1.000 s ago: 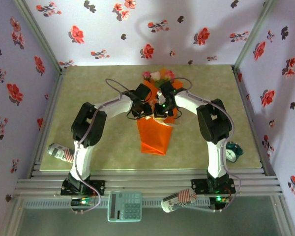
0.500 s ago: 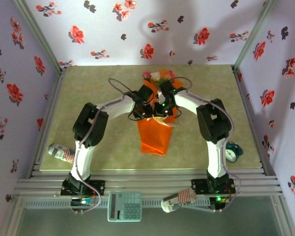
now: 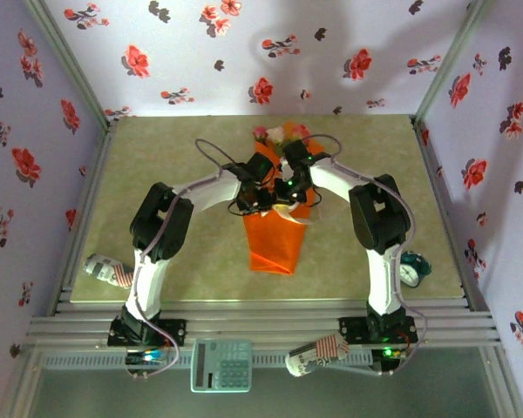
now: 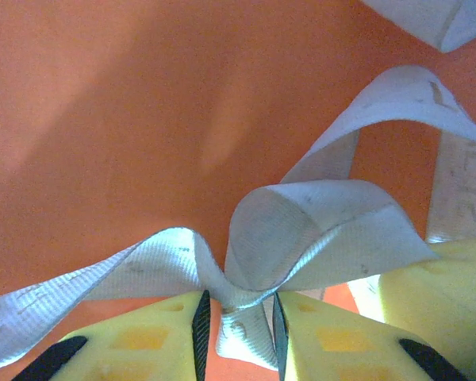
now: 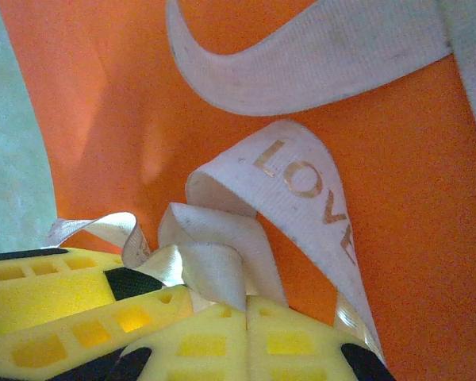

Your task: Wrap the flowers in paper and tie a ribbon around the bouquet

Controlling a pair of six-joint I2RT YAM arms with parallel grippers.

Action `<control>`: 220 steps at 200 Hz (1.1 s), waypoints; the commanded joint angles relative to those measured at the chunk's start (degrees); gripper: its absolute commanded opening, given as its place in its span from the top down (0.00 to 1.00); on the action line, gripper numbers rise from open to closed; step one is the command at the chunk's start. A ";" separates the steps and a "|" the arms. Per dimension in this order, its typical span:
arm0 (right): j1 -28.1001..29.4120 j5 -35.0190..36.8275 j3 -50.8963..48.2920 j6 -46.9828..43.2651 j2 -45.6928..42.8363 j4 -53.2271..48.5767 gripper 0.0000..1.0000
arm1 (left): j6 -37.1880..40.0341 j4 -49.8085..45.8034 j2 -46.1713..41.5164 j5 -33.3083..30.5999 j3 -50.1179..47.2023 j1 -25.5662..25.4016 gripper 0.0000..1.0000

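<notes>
1. Centrally on the green desk (image 3: 157,252) lies the bouquet (image 3: 272,246), its folded end toward the arm bases and its flower end toward the back wall.
2. Orange paper (image 4: 127,119) forms the cone and lies directly beneath both wrist cameras.
3. Pink and cream flowers (image 3: 279,134) project from the far end of the cone.
4. Cream ribbon (image 5: 301,182), bearing gilt lettering, lies looped and twisted on the paper at mid-cone.
5. Right claw (image 5: 246,305) is clenched on a bunched fold of ribbon.
6. Left claw (image 4: 238,317) stands just beside it, jaws narrowly parted, with a twisted ribbon fold between them. Whether it squeezes that fold cannot be told.
</notes>
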 commanded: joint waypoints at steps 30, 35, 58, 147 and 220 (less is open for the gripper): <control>-0.37 -0.04 1.02 0.81 1.17 -0.92 1.00 | 1.44 -0.91 0.16 -0.34 1.42 -0.73 0.81; -0.37 -0.05 0.94 0.84 1.19 -0.91 1.00 | 1.49 -0.99 0.23 -0.36 1.64 -0.79 0.83; -0.46 0.03 1.16 1.12 1.28 -0.89 1.00 | 1.59 -2.20 -0.10 -0.37 2.09 -1.14 0.88; -0.63 -0.37 1.67 2.34 1.72 -0.63 1.00 | 2.85 -3.47 -2.02 0.26 -0.54 -1.94 0.71; -1.03 -0.65 1.67 2.32 1.45 -0.90 1.00 | 1.70 -3.97 -0.77 0.29 1.84 -2.33 0.99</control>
